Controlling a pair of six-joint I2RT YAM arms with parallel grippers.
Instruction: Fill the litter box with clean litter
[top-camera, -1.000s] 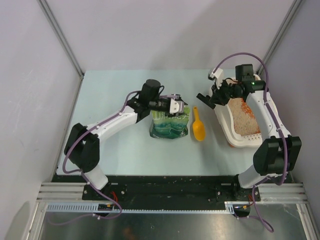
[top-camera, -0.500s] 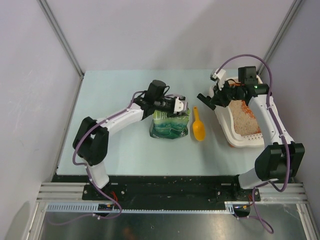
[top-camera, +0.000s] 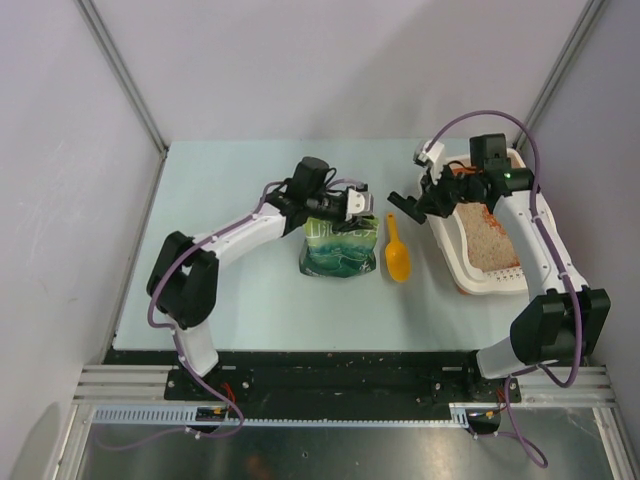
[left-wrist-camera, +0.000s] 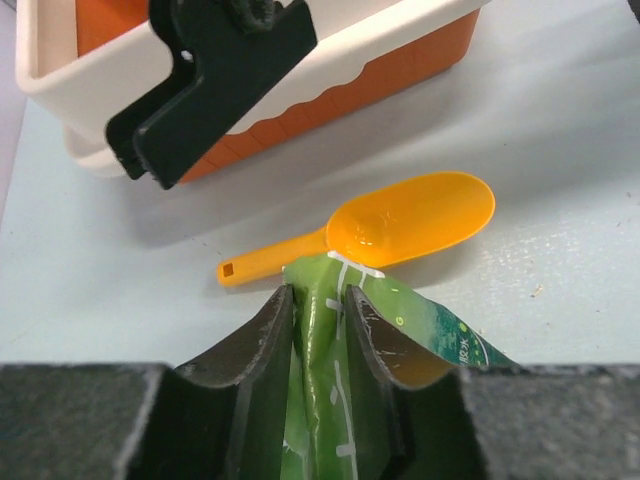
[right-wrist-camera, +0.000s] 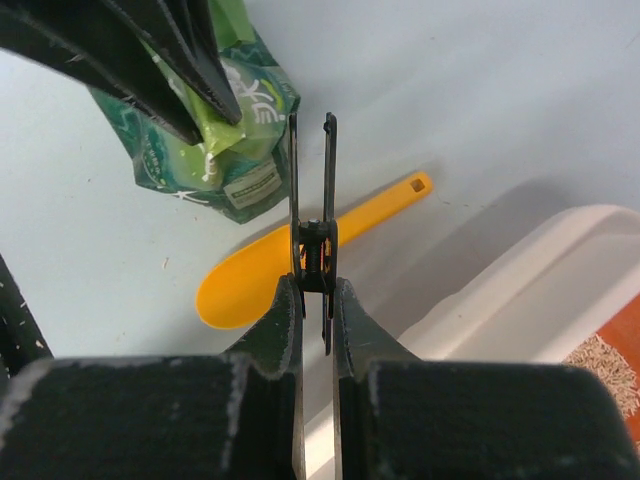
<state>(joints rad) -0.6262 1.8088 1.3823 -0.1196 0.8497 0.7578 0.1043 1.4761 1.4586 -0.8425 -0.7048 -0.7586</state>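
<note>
With left tool (left-wrist-camera: 318, 300) clamped on green bag's (top-camera: 340, 252) folded top, hold it shut where the bag stands, ready for the clip. Bring right tool (right-wrist-camera: 318, 288), gripping black clip (right-wrist-camera: 316, 240), to bag's top.

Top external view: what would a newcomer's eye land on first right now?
The white litter box at the right, holding pale clean litter, stands out first. Mid-table, the left gripper pinches the top of the green bag, with an orange scoop lying between bag and box. The right gripper holds a black clip near the box's far left corner.
</note>
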